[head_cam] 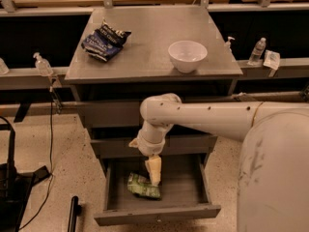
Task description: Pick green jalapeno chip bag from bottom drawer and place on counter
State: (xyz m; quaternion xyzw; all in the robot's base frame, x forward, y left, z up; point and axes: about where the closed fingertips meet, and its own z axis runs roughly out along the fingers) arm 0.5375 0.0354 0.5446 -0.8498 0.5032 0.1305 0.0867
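The green jalapeno chip bag (141, 185) lies in the open bottom drawer (159, 212), left of centre. The gripper (155, 180) points down at its right edge (open or closed, cannot tell). The arm (207, 120) crosses the upper drawers. On the counter (145, 52) sit a dark chip bag (105, 39) and a white bowl (187, 55).

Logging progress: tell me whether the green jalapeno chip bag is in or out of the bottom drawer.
In. The green jalapeno chip bag lies inside the open bottom drawer, the gripper pointing down at it.
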